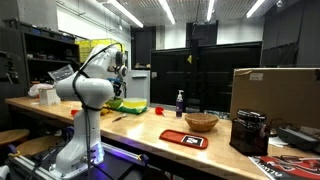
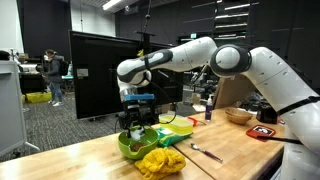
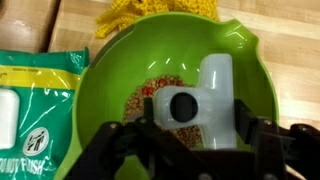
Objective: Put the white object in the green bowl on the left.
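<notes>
In the wrist view the white object (image 3: 212, 100), a plastic pipe-fitting shape with a dark round hole, sits between my gripper's (image 3: 198, 118) two black fingers. The fingers press against its sides, and it is inside the low lime-green bowl (image 3: 100, 95), over a heap of small brown grains. I cannot tell whether the object rests on the bottom. In both exterior views the gripper (image 2: 137, 118) (image 1: 121, 88) hangs down at a tilt into the green bowl (image 2: 128, 150) (image 1: 131, 104) at the end of the wooden bench.
A yellow crinkled thing (image 2: 158, 161) (image 3: 150, 15) lies against the bowl. A green packet (image 3: 35, 110) lies beside it. Farther along the bench are a fork (image 2: 206, 153), a blue bottle (image 1: 180, 102), a tan woven bowl (image 1: 201, 122), a red-black item (image 1: 183, 138) and a cardboard box (image 1: 275, 95).
</notes>
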Tool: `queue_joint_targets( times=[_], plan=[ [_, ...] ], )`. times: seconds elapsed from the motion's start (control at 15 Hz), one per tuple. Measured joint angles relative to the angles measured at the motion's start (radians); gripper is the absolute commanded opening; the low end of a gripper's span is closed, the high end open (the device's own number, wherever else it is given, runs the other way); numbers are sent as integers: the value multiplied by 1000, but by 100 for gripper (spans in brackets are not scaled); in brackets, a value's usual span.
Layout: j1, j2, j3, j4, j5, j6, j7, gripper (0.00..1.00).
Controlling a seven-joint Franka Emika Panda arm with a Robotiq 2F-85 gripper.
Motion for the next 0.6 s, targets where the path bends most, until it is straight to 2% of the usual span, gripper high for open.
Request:
queue_joint_targets(
  times=[0.13, 0.2, 0.4, 0.6],
  plan=[
    [0, 1, 0, 0, 0, 0, 0, 49],
    [0, 2, 0, 0, 0, 1, 0, 94],
    [0, 2, 0, 0, -1, -3, 0, 100],
    [0, 1, -2, 1, -8, -33, 0, 100]
  ],
)
